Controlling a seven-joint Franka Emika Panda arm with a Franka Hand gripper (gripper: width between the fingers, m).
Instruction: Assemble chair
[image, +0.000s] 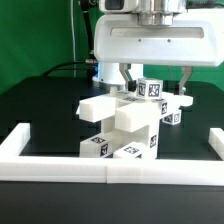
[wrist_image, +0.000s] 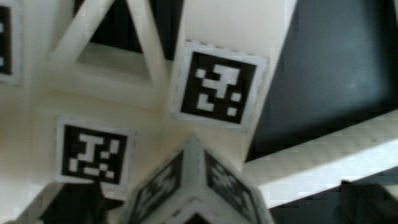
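Left edge of the table (image: 40, 110): bare black top, with the low border wall (image: 20, 140) running along the left, front and right edges. The chair (image: 120, 130) is mid-table, a little toward the front edge, and stands as a partly built stack of white blocks. A slab (image: 100, 106) sticks out of it toward the exterior view's left, with tagged blocks below. On top, toward the exterior view's right, is a tagged cube (image: 152, 88).

The gripper (image: 158, 85) hangs right over that upper part, fingers reaching down on either side of the cube. The fingers look spread, but I cannot tell whether they are free or pressing on a part. The wrist view doesn't help: only close white chair (wrist_image: 125, 100) faces and several tags (wrist_image: 219, 83), no fingertips clearly seen.

Handling, as a judgement: rigid hard plastic, probably light, with smooth faces that may slip. Unfixed joints could shift if nudged. Best hold is across two flat parallel faces of a narrow block, squarely, not on corners or the overhanging slab.
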